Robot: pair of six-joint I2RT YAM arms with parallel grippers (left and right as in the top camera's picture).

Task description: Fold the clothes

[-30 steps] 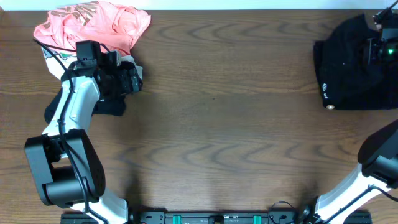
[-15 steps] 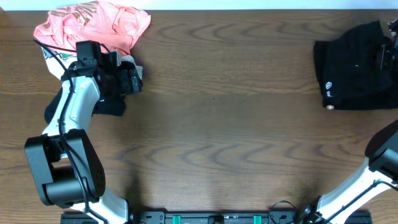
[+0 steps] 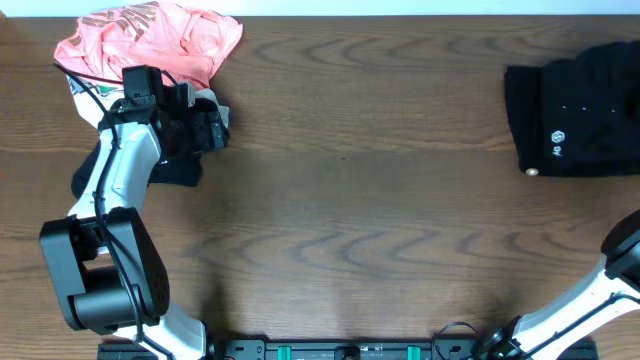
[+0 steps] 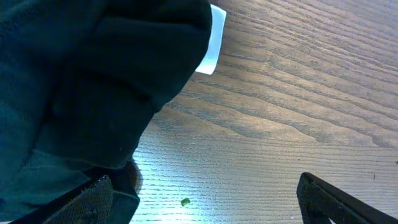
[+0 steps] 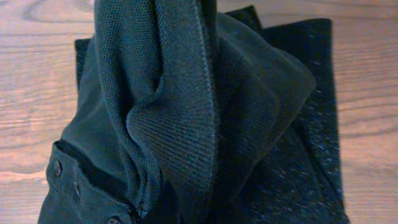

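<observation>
A black shirt [image 3: 585, 105] with a small white hexagon logo [image 3: 557, 138] lies at the table's right edge. In the right wrist view a bunched ridge of its fabric [image 5: 180, 112] rises into my right gripper, which is shut on it with the fingers hidden; buttons [image 5: 57, 167] show at the lower left. My left gripper [image 3: 205, 130] hangs open over bare wood [image 4: 208, 202] at the far left. Its left fingertip [image 4: 93, 198] is beside a black garment [image 4: 93, 87] with a corner of white cloth showing from under it. A coral-pink garment [image 3: 150, 35] lies behind it.
A bit of white printed cloth [image 3: 78, 88] shows under the pink garment. A small green speck [image 4: 185, 201] lies on the wood between the left fingers. The right arm's base link [image 3: 620, 265] is at the lower right edge.
The right gripper has moved off the right edge of the overhead view, drawing the black shirt's fabric and its logo to the right. The left arm has not moved.
</observation>
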